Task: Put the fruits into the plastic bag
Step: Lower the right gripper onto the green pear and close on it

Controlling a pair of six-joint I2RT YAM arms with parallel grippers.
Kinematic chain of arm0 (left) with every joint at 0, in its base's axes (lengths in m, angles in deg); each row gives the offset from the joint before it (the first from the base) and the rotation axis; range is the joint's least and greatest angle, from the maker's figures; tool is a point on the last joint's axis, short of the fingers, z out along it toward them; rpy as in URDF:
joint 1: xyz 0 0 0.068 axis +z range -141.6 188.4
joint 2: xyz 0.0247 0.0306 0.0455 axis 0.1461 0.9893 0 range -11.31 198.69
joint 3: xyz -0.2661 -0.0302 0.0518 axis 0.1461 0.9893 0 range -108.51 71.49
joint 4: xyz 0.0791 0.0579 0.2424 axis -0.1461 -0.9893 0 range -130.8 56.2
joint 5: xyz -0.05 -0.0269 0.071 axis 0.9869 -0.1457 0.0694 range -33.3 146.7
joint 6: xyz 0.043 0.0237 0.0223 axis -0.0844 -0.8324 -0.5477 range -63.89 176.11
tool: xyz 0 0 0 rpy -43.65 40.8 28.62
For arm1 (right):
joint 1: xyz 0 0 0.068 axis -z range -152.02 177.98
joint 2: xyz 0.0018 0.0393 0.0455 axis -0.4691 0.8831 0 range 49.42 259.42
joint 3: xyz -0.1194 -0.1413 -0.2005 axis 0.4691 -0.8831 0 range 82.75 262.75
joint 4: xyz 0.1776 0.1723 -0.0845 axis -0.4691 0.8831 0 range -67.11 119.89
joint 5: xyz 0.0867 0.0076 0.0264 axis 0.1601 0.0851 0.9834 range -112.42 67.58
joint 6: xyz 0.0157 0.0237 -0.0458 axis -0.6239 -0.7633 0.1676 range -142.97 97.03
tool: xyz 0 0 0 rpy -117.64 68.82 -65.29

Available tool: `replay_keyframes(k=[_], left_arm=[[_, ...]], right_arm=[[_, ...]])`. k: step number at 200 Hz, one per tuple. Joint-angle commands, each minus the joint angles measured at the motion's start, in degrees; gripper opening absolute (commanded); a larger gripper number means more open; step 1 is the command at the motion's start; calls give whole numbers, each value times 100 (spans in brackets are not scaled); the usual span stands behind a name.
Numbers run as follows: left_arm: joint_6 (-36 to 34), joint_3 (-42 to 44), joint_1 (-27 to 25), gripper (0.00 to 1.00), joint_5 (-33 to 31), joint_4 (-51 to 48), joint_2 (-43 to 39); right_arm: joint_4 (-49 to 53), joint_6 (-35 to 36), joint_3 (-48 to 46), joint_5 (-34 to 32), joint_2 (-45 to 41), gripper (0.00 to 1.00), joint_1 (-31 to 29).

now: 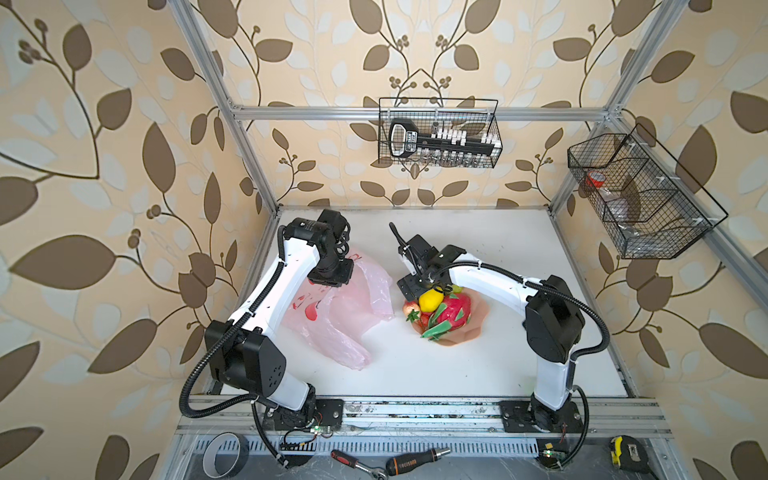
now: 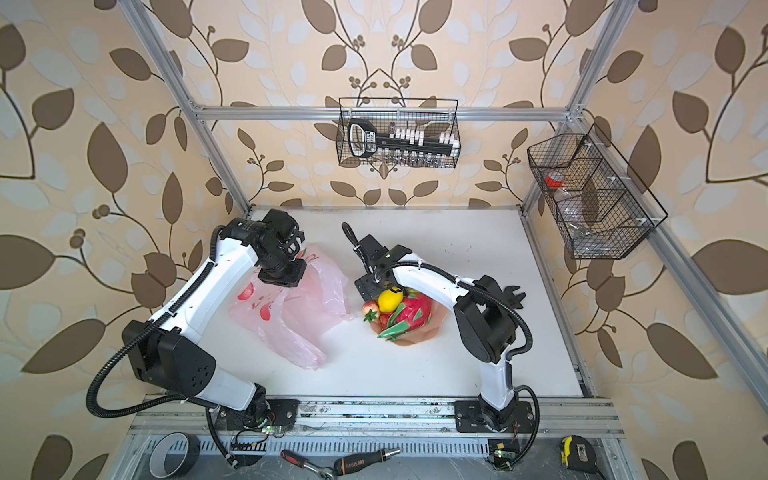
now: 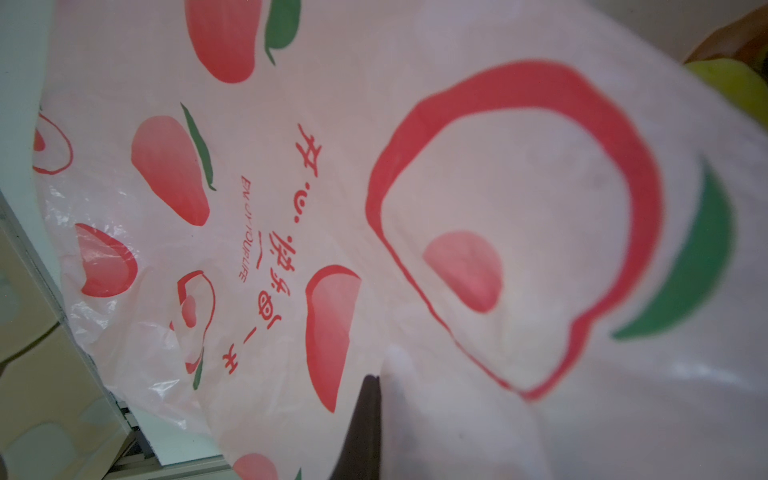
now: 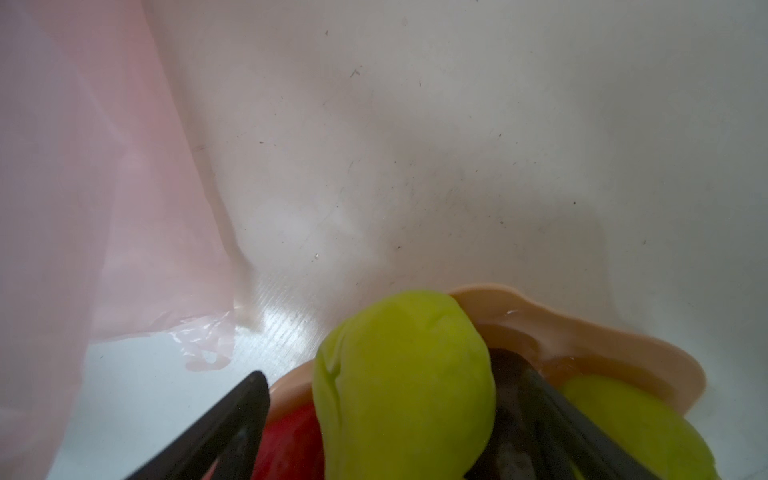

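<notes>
The pink plastic bag (image 1: 349,316) (image 2: 299,307) lies crumpled on the left of the white table. My left gripper (image 1: 330,276) (image 3: 376,399) is over its far end, shut on the printed film (image 3: 457,187). The fruits sit heaped in a peach bowl (image 1: 478,320) (image 2: 434,328): a yellow lemon (image 1: 430,300) (image 2: 390,300), a pink-red dragon fruit (image 1: 453,311) (image 2: 413,311) and small red ones (image 1: 410,308). My right gripper (image 1: 428,286) (image 4: 382,370) is at the bowl's far side, open. Its fingers (image 4: 232,415) straddle the lemon, the one on the bag's side apart from it.
A green fruit (image 4: 631,419) lies beside the lemon in the bowl. The bag's edge (image 4: 83,187) hangs close to the bowl. Wire baskets (image 1: 440,133) (image 1: 640,195) hang on the walls. A tape roll (image 1: 224,455), a screwdriver (image 1: 415,459) and a tape measure (image 1: 623,453) lie past the front rail.
</notes>
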Motion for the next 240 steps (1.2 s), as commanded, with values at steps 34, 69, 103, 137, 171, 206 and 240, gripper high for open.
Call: replay_keyframes(k=[34, 69, 103, 137, 171, 206, 240], left_arm=[[119, 56, 8, 0, 75, -56, -208], [137, 93, 8, 0, 79, -40, -215], [141, 110, 9, 0, 66, -47, -234], [149, 86, 9, 0, 81, -51, -226], [171, 62, 16, 0, 108, -48, -215], [181, -28, 27, 0, 152, -82, -158], [214, -75, 68, 0, 226, -91, -136]], right_arm=[[111, 162, 240, -237, 249, 84, -19], [67, 158, 220, -200, 268, 73, -2], [68, 77, 198, -187, 123, 55, 2], [-29, -36, 184, -158, -213, 49, 26], [-191, -300, 25, -46, -683, 42, 189], [-229, -750, -112, 140, -1409, 38, 522], [-741, -1558, -924, 1028, -2711, 35, 821]])
